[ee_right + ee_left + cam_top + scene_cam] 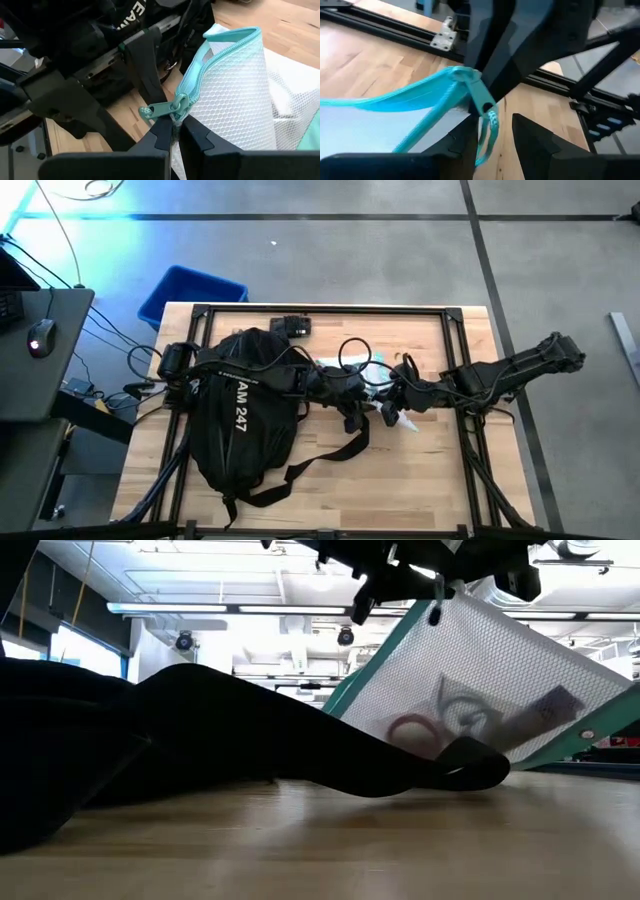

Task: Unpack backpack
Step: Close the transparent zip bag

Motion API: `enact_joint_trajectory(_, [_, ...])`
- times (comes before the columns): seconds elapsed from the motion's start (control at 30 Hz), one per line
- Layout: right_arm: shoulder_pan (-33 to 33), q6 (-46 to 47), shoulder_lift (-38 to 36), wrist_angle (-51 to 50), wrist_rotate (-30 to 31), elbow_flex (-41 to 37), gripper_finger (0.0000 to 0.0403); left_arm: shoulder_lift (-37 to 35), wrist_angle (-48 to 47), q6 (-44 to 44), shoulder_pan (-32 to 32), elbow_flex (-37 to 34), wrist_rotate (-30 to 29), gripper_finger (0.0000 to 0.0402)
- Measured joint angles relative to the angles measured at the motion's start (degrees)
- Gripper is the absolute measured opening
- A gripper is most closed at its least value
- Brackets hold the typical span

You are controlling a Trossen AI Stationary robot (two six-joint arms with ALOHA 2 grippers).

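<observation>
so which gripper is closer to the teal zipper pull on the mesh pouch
Right. The right gripper is shut on the mesh pouch edge just beneath the zipper pull. The left gripper sits beside the pull, fingers apart, not gripping it.

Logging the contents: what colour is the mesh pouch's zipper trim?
Teal, on the white mesh pouch; clearest in the right wrist view.

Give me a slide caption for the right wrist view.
Right tool shut on a teal-zippered mesh pouch, backpack behind.

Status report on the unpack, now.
Right gripper shut on mesh pouch edge. Left gripper open around its zipper pull. Backpack lies flat, pouch out. Nothing blocking.
</observation>
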Motion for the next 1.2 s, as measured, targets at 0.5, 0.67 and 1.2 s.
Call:
enact_joint_trajectory(0.5, [4.4, -7.15, 0.04, -6.06, 2.1, -0.07, 0.0, -1.8, -16.37, -0.46, 2.49, 0.5, -6.56, 0.0])
enact_joint_trajectory(0.67, [5.88, -7.39, 0.68, -8.88, 1.83, -0.44, 0.0, -1.78, -17.25, 0.81, 4.31, 0.42, -6.92, 0.0])
enact_joint_trajectory(1.2, [16.29, 6.94, 0.98, -24.1, 5.7, -0.44, 0.0, -1.31, -35.74, 1.47, 6.56, -10.86, -8.69, 0.0])
